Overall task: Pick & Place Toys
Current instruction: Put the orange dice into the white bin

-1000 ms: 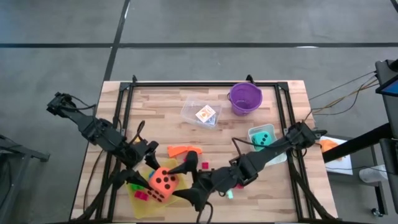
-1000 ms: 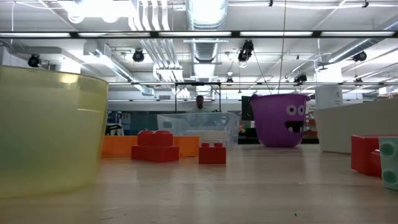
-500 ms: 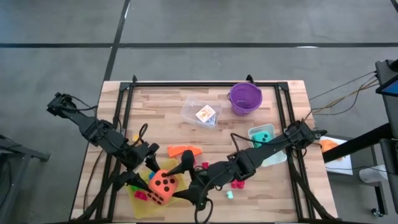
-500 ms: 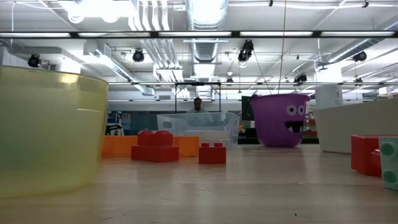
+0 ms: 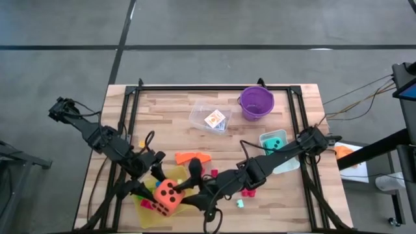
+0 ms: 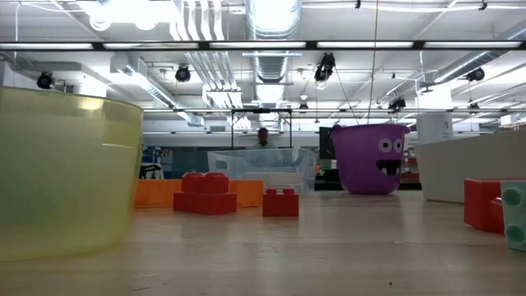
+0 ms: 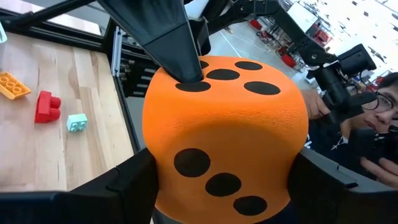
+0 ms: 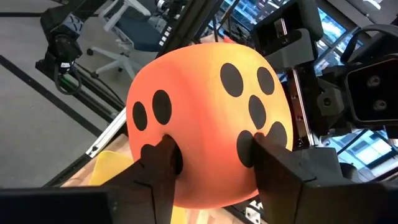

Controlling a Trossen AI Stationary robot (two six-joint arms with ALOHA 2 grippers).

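Orange foam die: the big soft orange die with black pips (image 5: 167, 197) sits at the table's near-left, above the deep yellow plastic bin (image 5: 144, 205), pinched from two sides at once.
Left gripper: the left gripper (image 5: 151, 184) has its dark fingers spread wide around the die's lower flanks, as the left wrist view shows (image 7: 221, 143); they look pressed to the foam, so I judge it has hold of the die.
Right gripper: the right gripper (image 5: 188, 192) is closed onto the same die, its fingertips (image 8: 163, 155) denting the soft face in the right wrist view.
Why held so: two grips on one toy read as a hand-over or a shared carry; which arm is to let go I cannot tell.
Teal die: one teal foam die with black pips (image 5: 275, 142) lies near the right edge, on a pale tray, well apart from both grippers.
Dice count: two, one orange, one teal.
Orange wedge pieces: a small cluster (image 5: 192, 156) mid-table; the count is unclear from above.
Loose bricks on the table: several pink bricks (image 5: 247, 192) and one small mint brick (image 5: 240, 203) near the right arm.
Bricks in the left wrist view: three, one orange, one red, one mint.
Clear plastic tub: one (image 5: 198, 116), holding one small card pack (image 5: 215, 119).
Purple plastic bucket: one (image 5: 256, 102), at the far side, with nothing visible inside.
Person: one, partly seen beyond the die in the left wrist view.
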